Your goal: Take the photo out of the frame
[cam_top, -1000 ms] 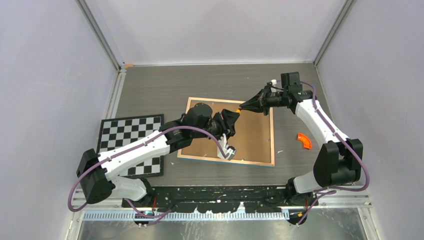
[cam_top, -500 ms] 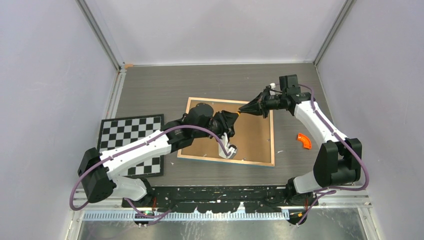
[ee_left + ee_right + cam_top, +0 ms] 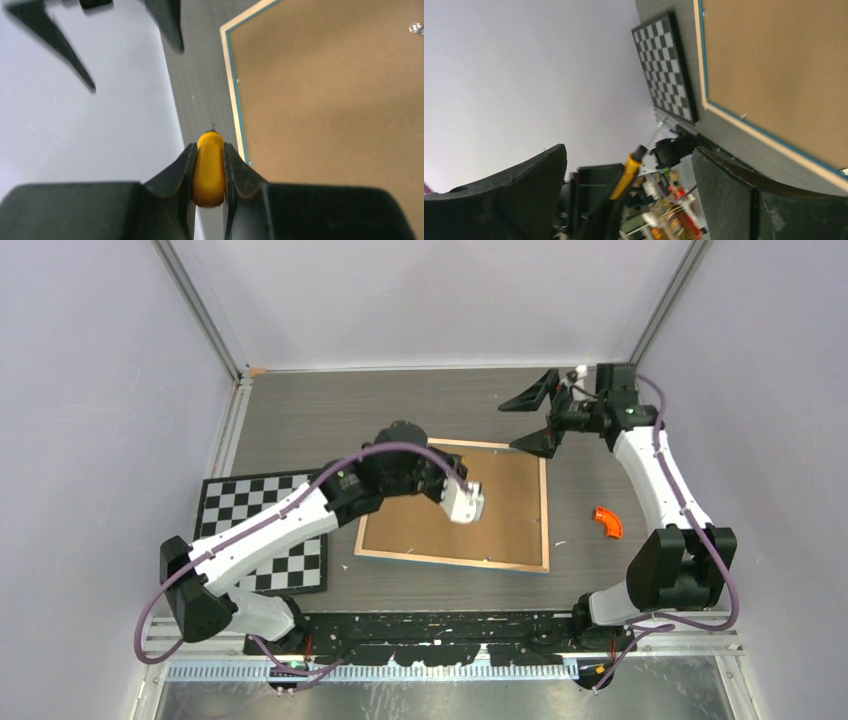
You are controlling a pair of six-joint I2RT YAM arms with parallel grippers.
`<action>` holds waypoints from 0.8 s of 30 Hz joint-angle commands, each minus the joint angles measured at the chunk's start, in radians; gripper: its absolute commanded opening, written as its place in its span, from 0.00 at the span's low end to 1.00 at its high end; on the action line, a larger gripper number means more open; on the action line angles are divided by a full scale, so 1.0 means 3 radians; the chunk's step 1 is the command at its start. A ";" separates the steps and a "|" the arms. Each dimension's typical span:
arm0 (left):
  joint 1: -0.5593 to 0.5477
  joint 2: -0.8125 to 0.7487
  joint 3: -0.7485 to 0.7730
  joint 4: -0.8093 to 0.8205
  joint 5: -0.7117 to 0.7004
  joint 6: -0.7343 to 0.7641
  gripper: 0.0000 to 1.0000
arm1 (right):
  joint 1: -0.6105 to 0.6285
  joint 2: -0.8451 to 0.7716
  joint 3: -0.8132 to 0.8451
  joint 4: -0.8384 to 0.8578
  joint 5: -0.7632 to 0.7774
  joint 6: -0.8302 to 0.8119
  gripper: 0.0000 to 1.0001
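The frame is laid face down mid-table, brown back up, long side running left to right. No photo can be seen, so it's presumably tucked under that back. The left gripper is hung right over the back, clamped on a small orange tool. The right gripper is spread wide off the far right corner. The edge tabs are likely best reached by the left.

Left arm stretched forward, left hand clamped on orange handle; right hand far back, jaws wide.
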State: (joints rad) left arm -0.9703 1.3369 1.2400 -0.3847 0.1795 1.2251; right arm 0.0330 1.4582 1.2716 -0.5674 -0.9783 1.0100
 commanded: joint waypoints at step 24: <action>0.1930 0.0779 0.0686 -0.1122 0.0324 -0.3276 0.00 | -0.0220 0.0296 0.0079 -0.1940 0.1424 -0.3584 1.00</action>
State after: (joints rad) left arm -0.3878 1.5894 1.4868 -0.8127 0.2768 0.1955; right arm -0.0303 1.5192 1.3121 -1.0920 -0.6239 0.0475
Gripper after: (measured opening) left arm 0.198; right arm 0.995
